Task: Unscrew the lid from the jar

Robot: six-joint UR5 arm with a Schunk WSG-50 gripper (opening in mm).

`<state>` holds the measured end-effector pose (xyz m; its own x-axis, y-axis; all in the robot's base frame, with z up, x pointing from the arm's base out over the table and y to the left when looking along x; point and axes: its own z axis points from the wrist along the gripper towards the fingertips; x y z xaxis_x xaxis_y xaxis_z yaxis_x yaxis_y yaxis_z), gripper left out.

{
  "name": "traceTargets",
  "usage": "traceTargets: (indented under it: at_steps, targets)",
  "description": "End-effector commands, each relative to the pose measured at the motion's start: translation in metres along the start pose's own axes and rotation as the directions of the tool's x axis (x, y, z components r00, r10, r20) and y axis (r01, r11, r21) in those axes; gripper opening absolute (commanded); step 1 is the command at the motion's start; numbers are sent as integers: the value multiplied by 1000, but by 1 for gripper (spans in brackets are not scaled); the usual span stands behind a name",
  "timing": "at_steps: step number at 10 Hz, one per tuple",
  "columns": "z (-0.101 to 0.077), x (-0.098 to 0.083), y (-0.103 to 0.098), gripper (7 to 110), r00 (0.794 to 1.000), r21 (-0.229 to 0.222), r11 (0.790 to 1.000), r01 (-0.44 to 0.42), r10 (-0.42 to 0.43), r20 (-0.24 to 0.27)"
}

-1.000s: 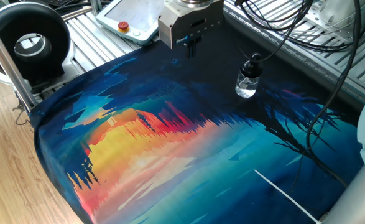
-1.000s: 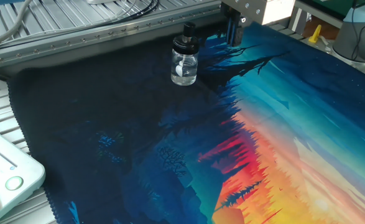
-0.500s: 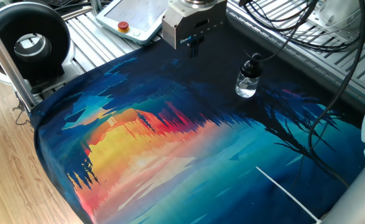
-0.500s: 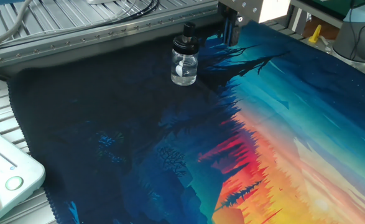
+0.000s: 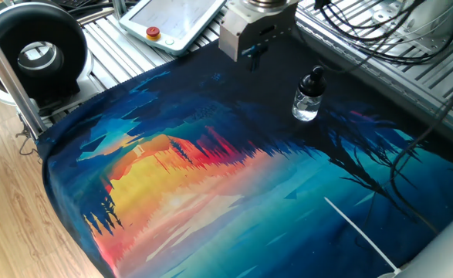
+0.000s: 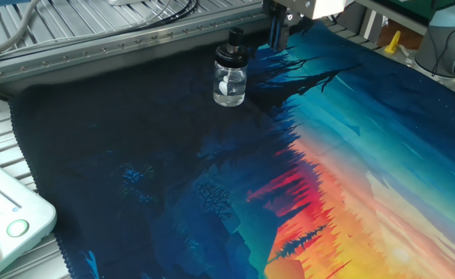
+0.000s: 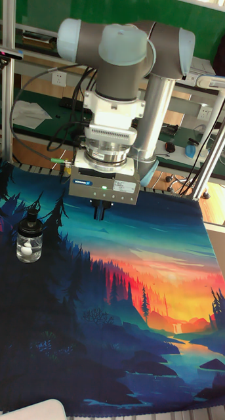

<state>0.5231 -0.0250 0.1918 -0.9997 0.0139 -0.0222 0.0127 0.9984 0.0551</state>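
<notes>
The jar (image 5: pixel 306 102) (image 6: pixel 229 84) (image 7: pixel 29 246) is a small clear glass bottle standing upright on the dark far part of the colourful mat (image 5: pixel 211 185). Its lid (image 5: pixel 313 79) (image 6: pixel 234 46) (image 7: pixel 32 222), a small black cap, sits on the neck. My gripper (image 5: pixel 253 55) (image 6: pixel 277 35) (image 7: pixel 101 211) hangs above the mat, beside the jar and apart from it. Its dark fingers are shut together with nothing between them. In the tall fixed view it is to the right of the jar, its tips at about lid height.
A white teach pendant (image 5: pixel 172 22) (image 6: pixel 2 221) lies on the slatted metal frame by the mat's edge. A black round device (image 5: pixel 37 48) stands at one corner. Black cables (image 5: pixel 380 35) hang behind the jar. The robot's base (image 6: pixel 444 46) is at the mat's side.
My gripper has moved sideways toward the jar, right in one fixed view and left in the other. The jar and lid have not moved.
</notes>
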Motion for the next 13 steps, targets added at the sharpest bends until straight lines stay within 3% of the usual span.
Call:
traceTargets:
  at_steps: [1,3,5,7,8,10,13]
  targets:
    - [-2,-5,-3,7,997,-22,998,52,-51,51]
    - [-5,2,-8,7,994,-18,995,98,-97,44]
    - [-8,-6,5,7,984,-88,986,143,-132,116]
    - [-10,-18,-10,7,977,-36,990,137,-129,172]
    - [-12,-27,-16,7,961,-26,989,148,-137,240]
    - [-22,-21,-42,7,943,17,991,132,-131,307]
    - [-27,-7,-54,7,914,12,992,129,-123,386]
